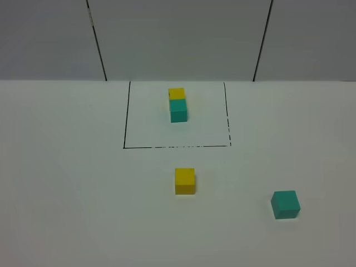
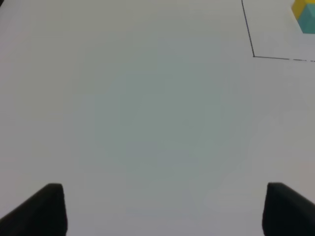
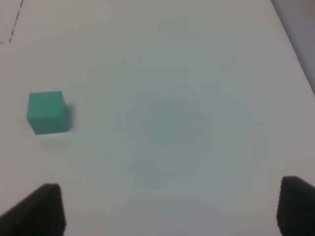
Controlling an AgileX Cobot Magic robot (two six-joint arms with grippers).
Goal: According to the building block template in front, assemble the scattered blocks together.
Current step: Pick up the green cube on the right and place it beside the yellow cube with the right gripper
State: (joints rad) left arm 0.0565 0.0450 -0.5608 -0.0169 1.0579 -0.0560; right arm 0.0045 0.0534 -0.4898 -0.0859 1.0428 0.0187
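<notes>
The template (image 1: 178, 104) is a yellow cube joined to a teal cube, inside a thin black rectangle outline (image 1: 125, 125) at the table's back middle. Its edge shows in the left wrist view (image 2: 305, 14). A loose yellow cube (image 1: 184, 181) sits in front of the outline, centre. A loose teal cube (image 1: 285, 204) sits front right, apart from it; it shows in the right wrist view (image 3: 47, 112). My left gripper (image 2: 160, 211) is open over bare table. My right gripper (image 3: 167, 211) is open and empty, the teal cube off to one side ahead of it. Neither gripper shows in the exterior view.
The white table (image 1: 72, 194) ends at a grey panelled wall (image 1: 178, 39) at the back. The table's edge shows in the right wrist view (image 3: 295, 44).
</notes>
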